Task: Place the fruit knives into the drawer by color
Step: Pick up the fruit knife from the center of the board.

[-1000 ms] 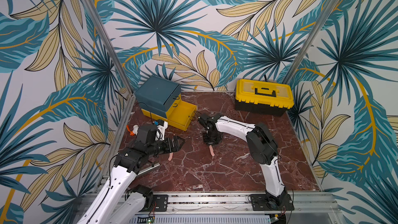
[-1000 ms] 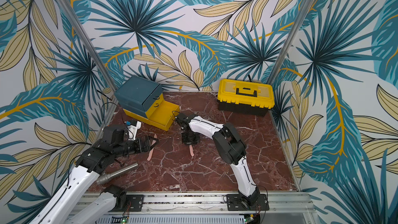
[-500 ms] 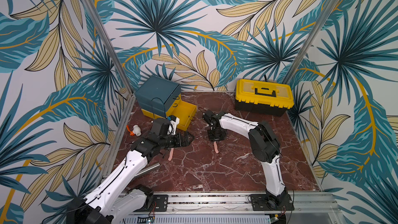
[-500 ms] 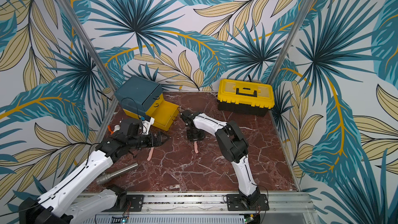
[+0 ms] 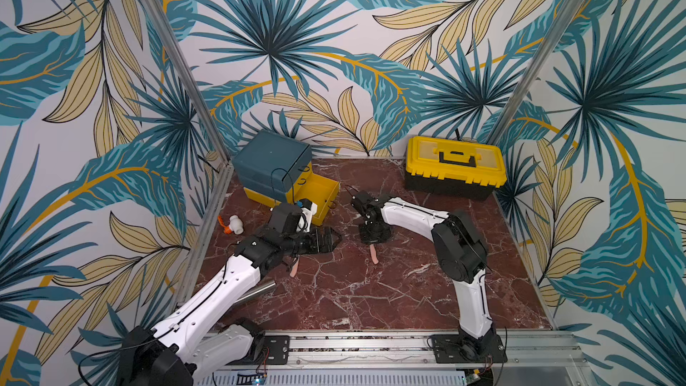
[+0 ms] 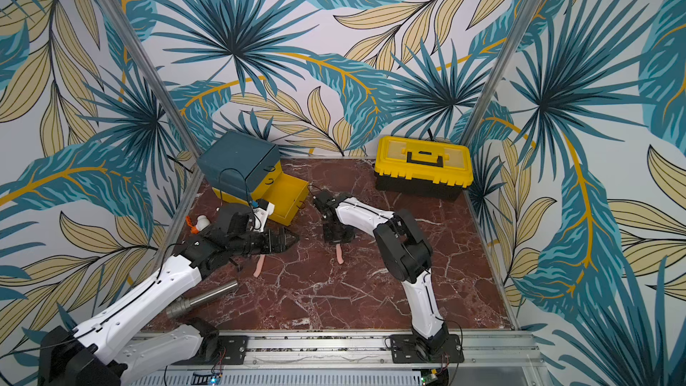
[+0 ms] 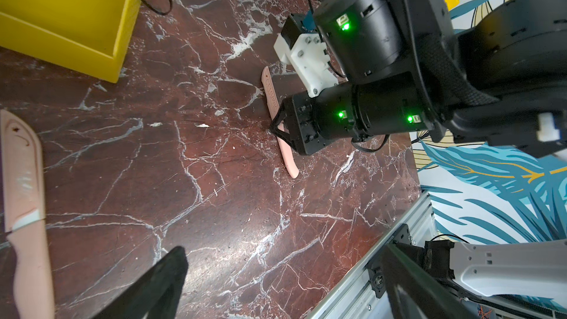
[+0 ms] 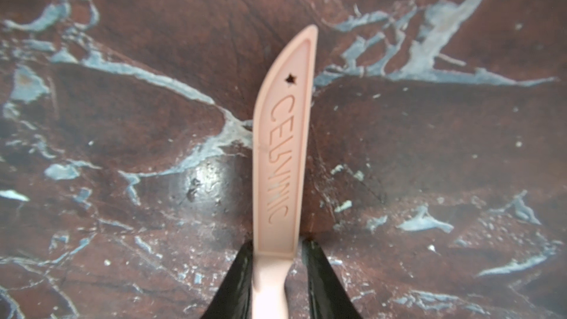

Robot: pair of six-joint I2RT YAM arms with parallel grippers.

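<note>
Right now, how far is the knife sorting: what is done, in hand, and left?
Done: the bottom yellow drawer stands open; no green or teal knives show on the table. In hand: the right pincer straddles one pink knife; grip unclear. Left: the second pink knife lies near the open left pincer; neither is in the drawer yet.

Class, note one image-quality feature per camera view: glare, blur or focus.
Right wrist view: glare spot on the marble table; the pink knife blurs toward the right tool. Left wrist view: the second pink knife looks soft. Both top views: sharp, evenly lit.
</note>
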